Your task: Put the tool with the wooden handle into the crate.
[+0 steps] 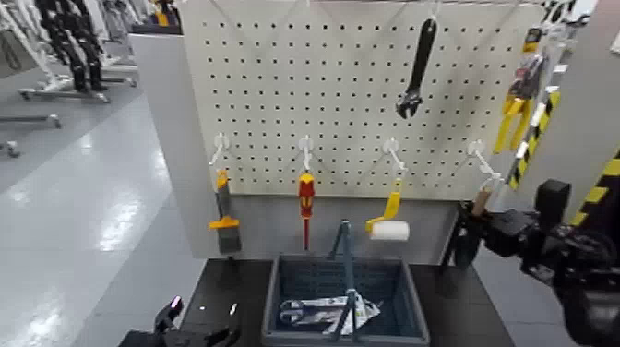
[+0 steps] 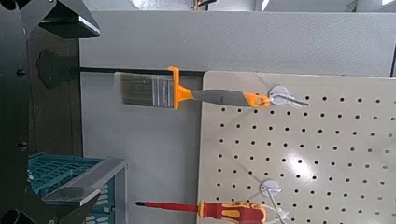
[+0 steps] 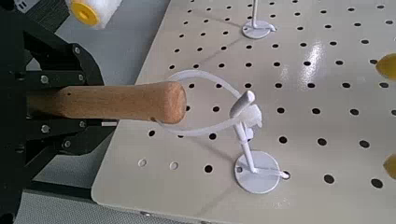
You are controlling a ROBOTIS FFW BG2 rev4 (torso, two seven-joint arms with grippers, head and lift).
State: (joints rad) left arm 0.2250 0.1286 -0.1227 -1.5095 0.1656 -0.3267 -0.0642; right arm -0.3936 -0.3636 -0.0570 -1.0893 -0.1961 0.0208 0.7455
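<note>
The tool with the wooden handle [image 1: 482, 200] hangs by its tan handle from the rightmost white hook [image 1: 477, 152] on the pegboard. My right gripper [image 1: 472, 228] is shut on that handle [image 3: 121, 101], just behind its rounded end, which rests inside the hook's loop [image 3: 245, 105]. The blade shows below the gripper. The crate [image 1: 277, 305], dark grey with a tall bar handle [image 1: 347, 268], stands on the table below the pegboard, left of the right arm. My left gripper [image 1: 198, 325] waits low at the table's near left, open and holding nothing.
On other hooks hang an orange-handled paintbrush [image 1: 224, 217], a red-and-yellow screwdriver [image 1: 305, 201], a yellow-handled white paint roller [image 1: 387, 224] and a black wrench [image 1: 417, 69]. A white and blue item [image 1: 323, 312] lies inside the crate. Yellow tools [image 1: 517, 106] hang at the pegboard's upper right.
</note>
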